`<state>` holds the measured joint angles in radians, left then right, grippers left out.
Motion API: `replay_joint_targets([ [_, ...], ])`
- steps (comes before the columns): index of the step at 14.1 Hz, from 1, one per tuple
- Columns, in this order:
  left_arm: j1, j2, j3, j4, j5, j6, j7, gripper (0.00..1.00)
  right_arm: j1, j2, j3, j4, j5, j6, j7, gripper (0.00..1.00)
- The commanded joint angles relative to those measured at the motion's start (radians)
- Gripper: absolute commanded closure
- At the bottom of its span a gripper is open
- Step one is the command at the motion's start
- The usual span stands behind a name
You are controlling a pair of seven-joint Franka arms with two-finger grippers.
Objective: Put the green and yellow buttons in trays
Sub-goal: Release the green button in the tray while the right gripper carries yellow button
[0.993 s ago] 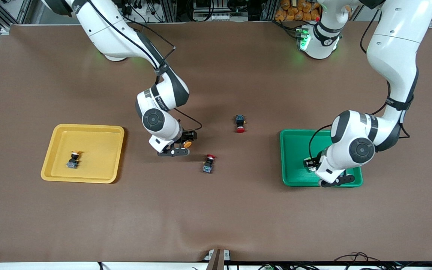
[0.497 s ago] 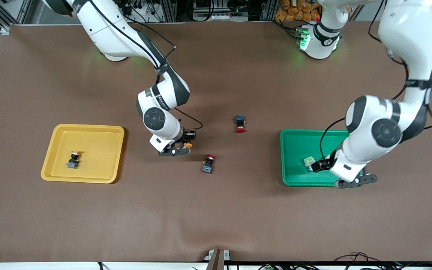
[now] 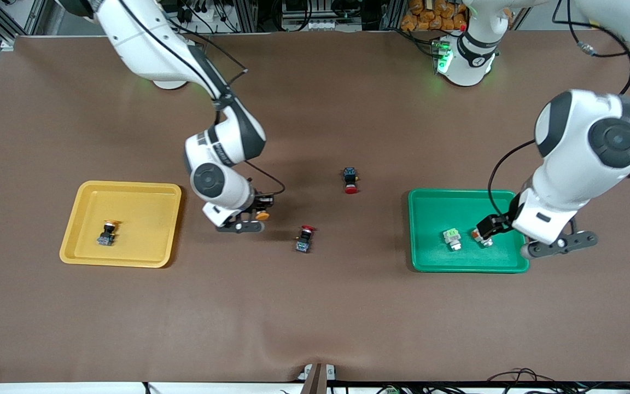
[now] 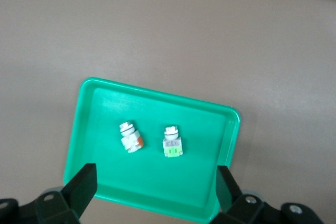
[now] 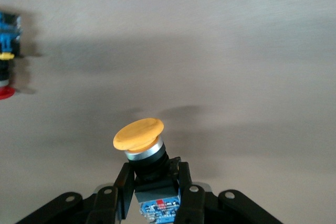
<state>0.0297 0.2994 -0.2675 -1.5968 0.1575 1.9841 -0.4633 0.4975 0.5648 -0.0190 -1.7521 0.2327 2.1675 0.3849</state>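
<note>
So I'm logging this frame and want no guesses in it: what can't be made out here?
- Front view: the right gripper and the body of its yellow-capped button are mostly hidden by the arm's wrist.
- Right wrist view: that button's lower body is cut off by the frame edge.
- Front view: the pale button in the green tray is partly hidden by the left arm.

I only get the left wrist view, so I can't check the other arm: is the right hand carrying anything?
Observer: Yes, the right hand is shut on a yellow-capped button, over bare table, not yet over the yellow tray.
Operator: Anything in that tray?
Observer: One other yellow button lies in it.
Operator: Any strays on the table?
Observer: Mid-table lie a red button and a nearer red button, closer to the front camera.
</note>
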Motion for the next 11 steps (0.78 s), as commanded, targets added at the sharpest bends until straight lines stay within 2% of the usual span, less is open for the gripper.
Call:
replay_joint_targets([
  [1,0.012,-0.045,-0.015,0.009,0.014,-0.073,0.012,0.0,-0.08,-0.066,-0.022,-0.001,-0.003,-0.107,-0.021,1.0],
  [5,0.016,-0.085,-0.016,0.009,0.007,-0.105,0.067,0.0,-0.102,-0.088,-0.122,-0.007,-0.055,-0.17,-0.038,1.0],
  [7,0.018,-0.114,-0.015,0.029,-0.002,-0.139,0.107,0.0,-0.122,-0.086,-0.16,-0.021,-0.059,-0.176,-0.113,1.0],
  [11,0.018,-0.163,-0.006,0.032,-0.009,-0.215,0.147,0.0,-0.27,-0.074,-0.162,-0.024,-0.059,-0.167,-0.283,1.0],
])
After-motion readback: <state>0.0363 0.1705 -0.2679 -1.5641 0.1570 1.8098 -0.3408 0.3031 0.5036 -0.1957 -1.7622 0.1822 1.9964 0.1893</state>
